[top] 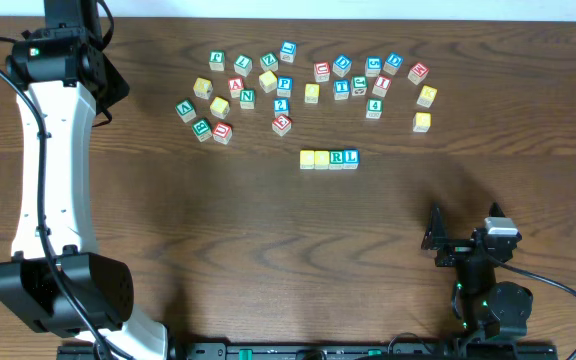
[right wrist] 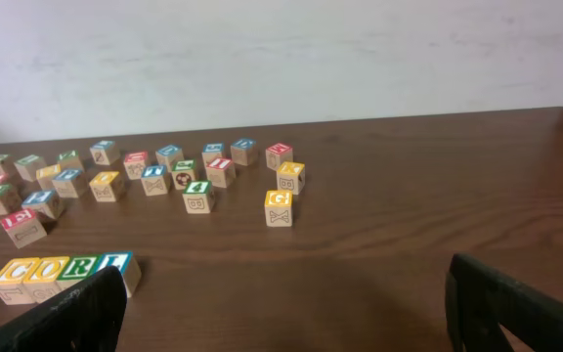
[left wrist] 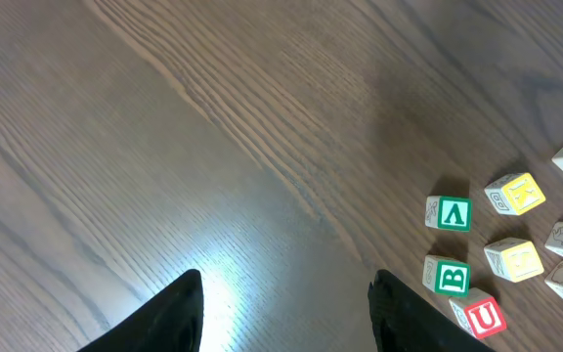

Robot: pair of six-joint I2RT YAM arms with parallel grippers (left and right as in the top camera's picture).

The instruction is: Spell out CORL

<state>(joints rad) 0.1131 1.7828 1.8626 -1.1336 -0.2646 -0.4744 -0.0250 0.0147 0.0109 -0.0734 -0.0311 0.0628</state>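
Overhead first: your CORL row (top: 329, 158) sits near the middle of the counter (top: 218, 250), four cubes touching side by side. It goes two yellow tops, then the green R, then the blue L. The loose cubes (top: 268, 80) are scattered along the far edge, well apart from the row. The left arm (top: 53, 170) reaches up the left side toward the far-left corner, and the right arm (top: 483, 260) is parked near the near-right corner. Looks to me like the word is already spelled.

In the left wrist view, the left gripper (left wrist: 286, 288) is partly spread with only bare counter between its fingers. It's holding nothing, and a few loose cubes like the green A cube (left wrist: 450, 213) are off to its right.

In the right wrist view, the right gripper (right wrist: 283, 279) is spread wide and empty. The row lies low on the left, reading C-O-R-L, just beyond the left finger.

If you need to nudge a cube, my guess is they're light, stiff wood with smooth painted faces, so they'd skid or twist easily. The neighbours block the inner sides, so pinch across the free near and far faces, coming straight down.
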